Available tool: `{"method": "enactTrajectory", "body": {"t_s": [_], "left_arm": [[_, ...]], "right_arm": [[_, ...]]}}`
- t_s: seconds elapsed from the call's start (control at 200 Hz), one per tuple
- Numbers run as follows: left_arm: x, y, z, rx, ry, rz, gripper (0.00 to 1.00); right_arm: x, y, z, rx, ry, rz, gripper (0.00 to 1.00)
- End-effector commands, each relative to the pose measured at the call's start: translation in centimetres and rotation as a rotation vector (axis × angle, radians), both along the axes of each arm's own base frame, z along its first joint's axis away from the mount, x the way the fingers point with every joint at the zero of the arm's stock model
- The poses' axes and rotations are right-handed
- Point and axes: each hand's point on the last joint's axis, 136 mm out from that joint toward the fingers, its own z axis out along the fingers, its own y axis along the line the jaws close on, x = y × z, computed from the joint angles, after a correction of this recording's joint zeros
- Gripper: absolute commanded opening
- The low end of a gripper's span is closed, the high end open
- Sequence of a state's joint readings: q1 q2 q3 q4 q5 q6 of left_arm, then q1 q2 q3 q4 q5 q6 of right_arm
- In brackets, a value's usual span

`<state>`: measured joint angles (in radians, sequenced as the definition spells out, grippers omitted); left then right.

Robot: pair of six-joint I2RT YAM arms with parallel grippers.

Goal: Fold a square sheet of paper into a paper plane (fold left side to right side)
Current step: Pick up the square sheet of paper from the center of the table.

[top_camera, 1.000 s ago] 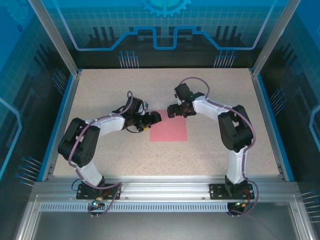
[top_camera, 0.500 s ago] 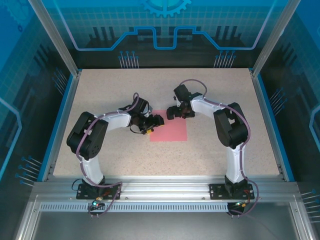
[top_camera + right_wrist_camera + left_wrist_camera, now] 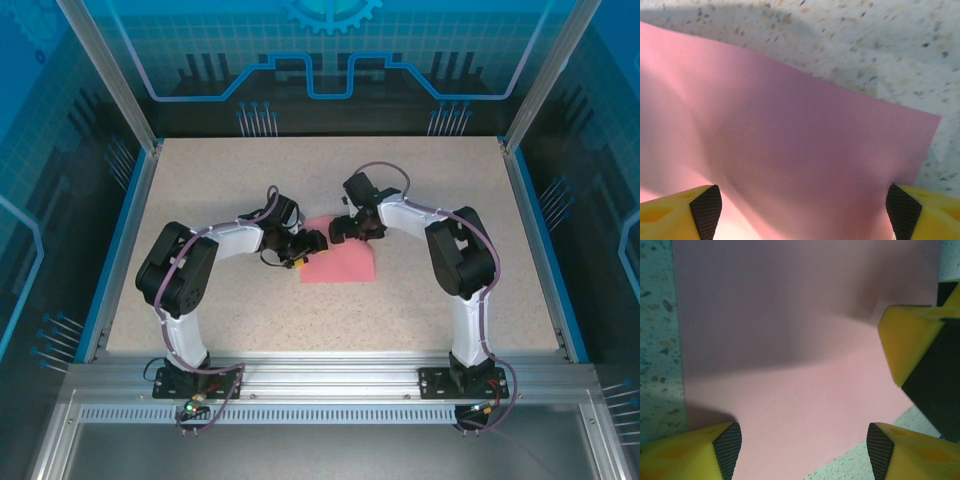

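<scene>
Left wrist view: the left gripper's (image 3: 800, 445) jaws are held wide apart, with nothing gripped, over the square sheet of paper (image 3: 790, 365). The right gripper's (image 3: 802, 210) jaws are spread wide too, above the same sheet. The sheet is laid mid-table (image 3: 430, 200), between both arms

Bench (image 3: 230, 320): pale speckled top, beige with dark flecks, rectangular. Blue trim (image 3: 119, 250) down left and right sides; aluminium rail (image 3: 330, 372) across near edge.

One item lying on it: square sheet of paper (image 3: 345, 262), salmon-pink, plain, near bench middle.

Left wrist view: sheet (image 3: 790, 340) on speckled top, bare bench (image 3: 657, 340) along left side and at lower right.

Right wrist view: sheet (image 3: 790, 150) gently bowed, not fully flat; shadow on bench (image 3: 880, 45) just past its edge.
</scene>
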<state>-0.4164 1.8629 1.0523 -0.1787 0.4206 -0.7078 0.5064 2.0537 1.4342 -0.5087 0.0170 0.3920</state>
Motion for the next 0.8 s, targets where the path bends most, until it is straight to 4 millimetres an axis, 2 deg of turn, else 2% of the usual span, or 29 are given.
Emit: {"method": "enactTrajectory", "body": {"t_s": [0.0,0.115,0.285,0.455,0.59,0.69,0.795], "left_arm": [[-0.9,0.3,-1.3,0.036,0.053,-0.004,0.71],[-0.8,0.3,-1.1,0.034,0.047,-0.002,0.71],[-0.5,0.0,-0.3,0.01,0.014,0.0,0.7],[0.0,-0.2,1.5,-0.012,-0.049,-0.007,0.7],[0.2,-0.2,2.7,-0.026,-0.088,-0.013,0.71],[0.3,-0.1,4.0,-0.04,-0.126,-0.013,0.72],[0.6,0.8,5.6,-0.051,-0.171,0.004,0.74]], "right_arm": [[-2.4,0.2,-0.1,-0.004,0.066,0.02,0.87],[-2.7,0.4,0.1,0.0,0.069,0.03,0.82],[-3.0,0.8,0.9,0.027,0.067,0.045,0.68],[-3.1,1.1,1.2,0.051,0.064,0.056,0.48],[-3.2,1.5,1.8,0.083,0.059,0.066,0.35],[-3.2,1.7,2.6,0.121,0.044,0.07,0.31],[-3.3,2.0,4.0,0.183,0.019,0.086,0.27]]}}
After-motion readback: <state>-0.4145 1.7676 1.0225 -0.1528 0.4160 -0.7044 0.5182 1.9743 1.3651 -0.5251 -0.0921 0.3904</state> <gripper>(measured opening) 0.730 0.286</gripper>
